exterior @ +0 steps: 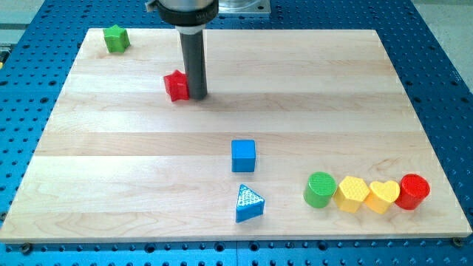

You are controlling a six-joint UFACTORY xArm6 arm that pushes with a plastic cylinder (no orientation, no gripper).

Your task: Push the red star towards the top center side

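Note:
The red star [176, 86] lies on the wooden board [111, 133] in the upper left part of the view, left of the board's centre line. My tip [198, 95] stands right beside the star's right side, touching or nearly touching it. The dark rod rises from there to the view's top edge.
A green star [115, 38] sits at the board's top left corner. A blue cube [243, 156] and a blue triangle [248, 203] lie below centre. At the bottom right stand a green cylinder [320, 190], a yellow hexagon [352, 193], a yellow heart [383, 196] and a red cylinder [413, 191].

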